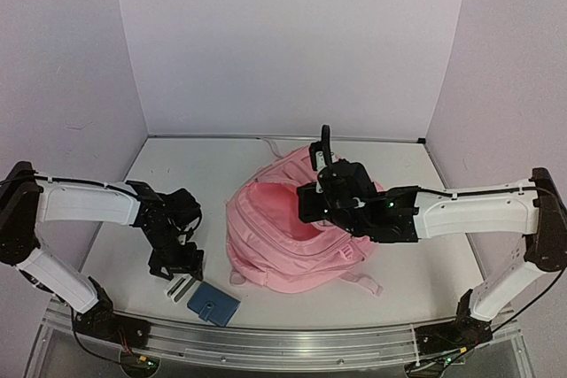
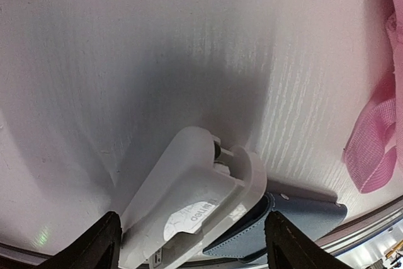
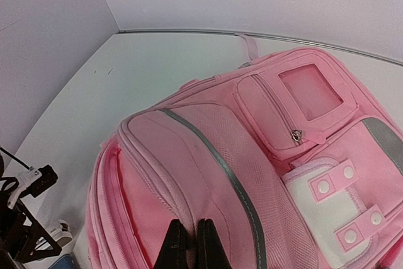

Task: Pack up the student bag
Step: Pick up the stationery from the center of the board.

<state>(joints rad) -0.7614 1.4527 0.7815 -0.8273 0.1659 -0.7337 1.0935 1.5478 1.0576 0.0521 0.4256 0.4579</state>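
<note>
The pink student bag lies in the middle of the table with its main compartment gaping open toward the left. My right gripper is shut on the rim of the bag's front panel beside that opening, as the right wrist view shows close up on the bag. My left gripper is open, low over a white stapler-like object. In the left wrist view the object lies between my spread fingers, with no grip on it.
A blue leather-look case lies by the table's front edge, beside the white object in the left wrist view. A pink bag strap lies to the right of it. White walls enclose three sides.
</note>
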